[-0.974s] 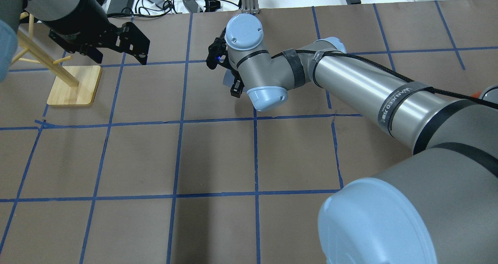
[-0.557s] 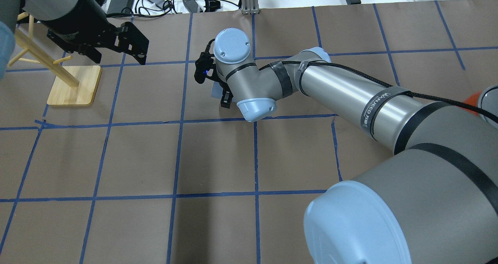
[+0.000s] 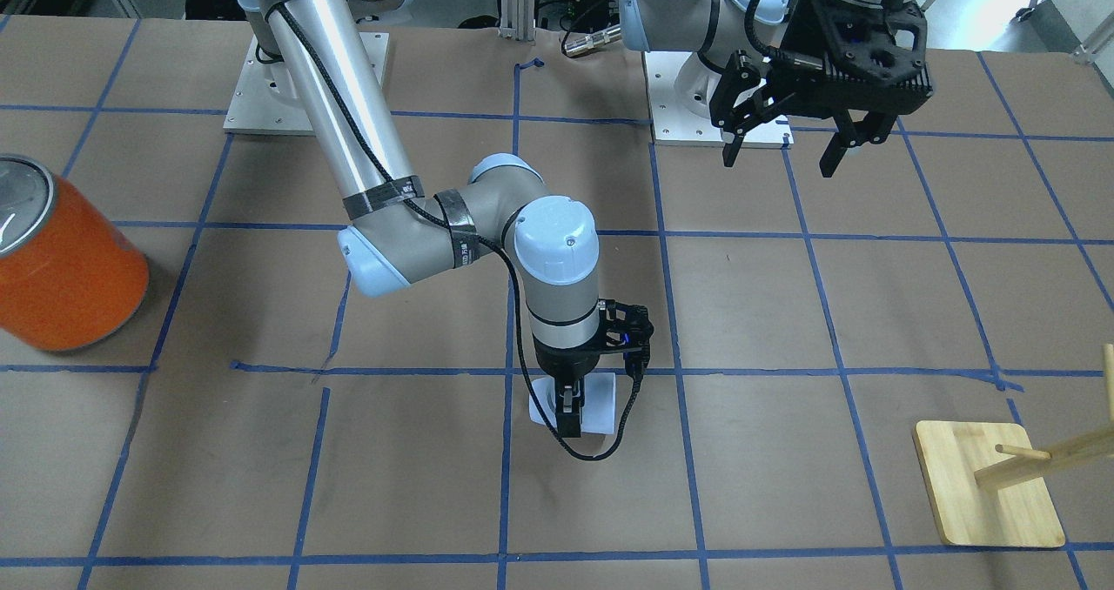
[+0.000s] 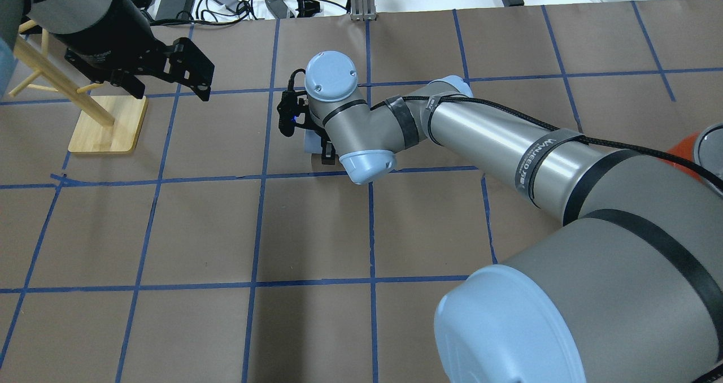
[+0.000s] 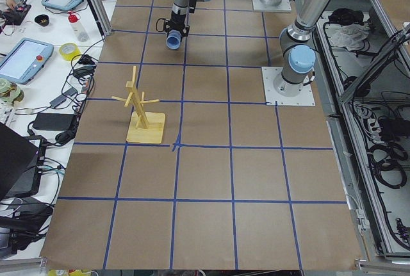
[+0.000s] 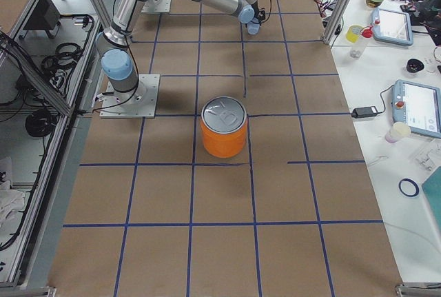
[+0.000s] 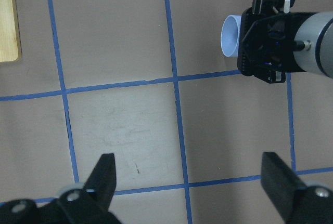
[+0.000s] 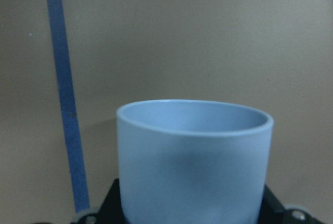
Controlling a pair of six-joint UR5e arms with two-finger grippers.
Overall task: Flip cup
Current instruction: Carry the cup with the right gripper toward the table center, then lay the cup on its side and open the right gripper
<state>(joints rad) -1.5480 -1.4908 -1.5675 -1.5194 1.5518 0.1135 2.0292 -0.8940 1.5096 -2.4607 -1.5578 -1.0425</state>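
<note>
The right arm stretches far out over the worktop (image 3: 783, 451), its wrist bent down. The right gripper (image 3: 570, 418) has its fingers pinched on the cup (image 3: 599, 403). The cup tips sideways, low, well apart from the wooden stand (image 3: 983, 486), mouth turned toward it. The left gripper (image 3: 779, 162) hangs higher up, fingers spread wide.

In the front-facing view, your right gripper (image 3: 570, 416) points down at centre, clamped on the cup (image 3: 600, 403); your left gripper (image 3: 779, 164) hangs spread wide, upper right.
</note>
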